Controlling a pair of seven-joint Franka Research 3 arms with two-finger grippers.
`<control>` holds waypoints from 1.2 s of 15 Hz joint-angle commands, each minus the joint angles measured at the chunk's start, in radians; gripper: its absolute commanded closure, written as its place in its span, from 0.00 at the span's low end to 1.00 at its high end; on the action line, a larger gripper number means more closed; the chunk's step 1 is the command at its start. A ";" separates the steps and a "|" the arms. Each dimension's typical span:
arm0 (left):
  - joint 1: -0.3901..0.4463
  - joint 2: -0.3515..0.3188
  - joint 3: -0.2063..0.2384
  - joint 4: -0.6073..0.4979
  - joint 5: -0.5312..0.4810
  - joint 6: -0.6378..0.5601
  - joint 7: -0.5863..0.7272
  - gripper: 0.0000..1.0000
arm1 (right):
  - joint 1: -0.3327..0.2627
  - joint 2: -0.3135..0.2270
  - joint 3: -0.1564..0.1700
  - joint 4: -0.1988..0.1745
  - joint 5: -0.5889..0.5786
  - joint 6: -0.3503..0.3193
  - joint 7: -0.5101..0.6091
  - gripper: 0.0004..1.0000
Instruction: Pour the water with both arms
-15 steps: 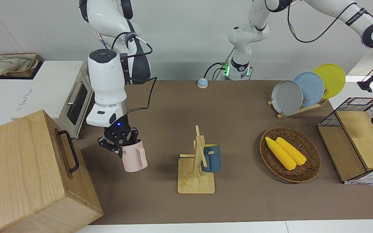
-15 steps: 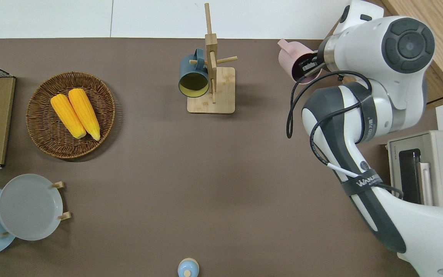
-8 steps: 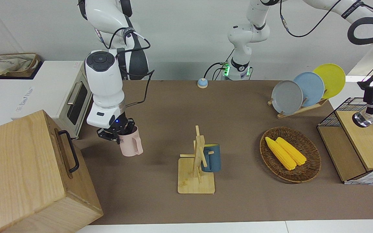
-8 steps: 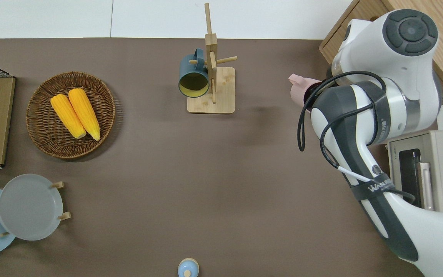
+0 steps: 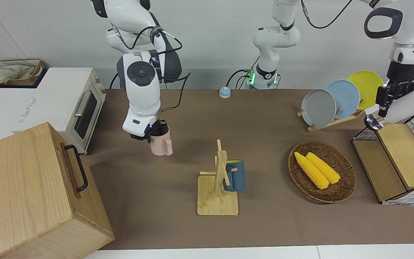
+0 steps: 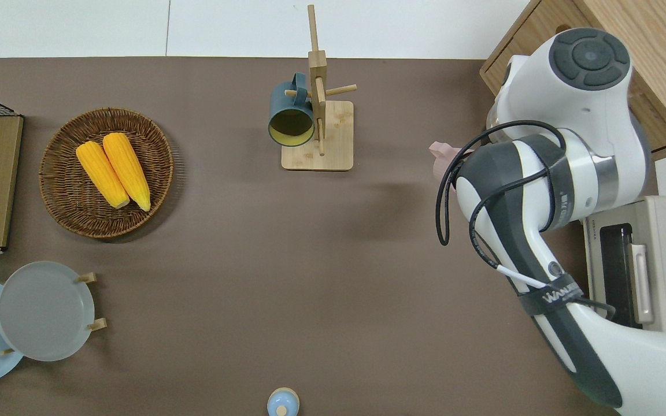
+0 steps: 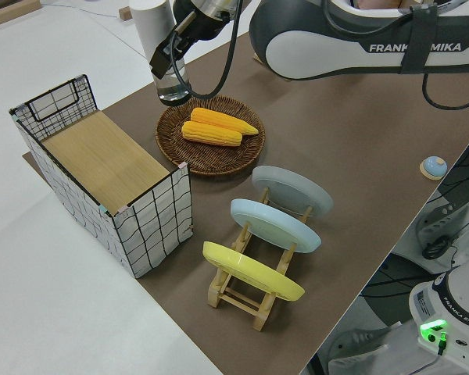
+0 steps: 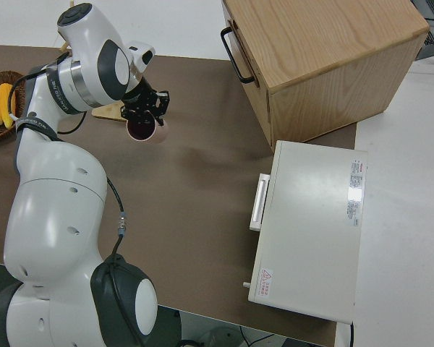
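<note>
Front view: my right gripper (image 5: 155,133) clamped on pink mug (image 5: 161,143), carried inward; left gripper (image 5: 386,101) lifted bottle (image 5: 400,107), clamped; pour approaching

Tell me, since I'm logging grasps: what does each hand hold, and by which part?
The right hand holds the pink mug by its rim, one finger inside. The left hand holds a white-capped clear bottle around its body.

Corn (image 5: 316,168) in basket (image 5: 343,192), mug (image 5: 235,175) on rack (image 5: 217,201), plates (image 5: 318,107) nearer the robots.
</note>
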 commanded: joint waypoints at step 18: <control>-0.017 -0.442 -0.330 -0.450 0.122 -0.139 -0.315 1.00 | 0.322 0.184 0.006 0.125 0.419 0.052 0.875 1.00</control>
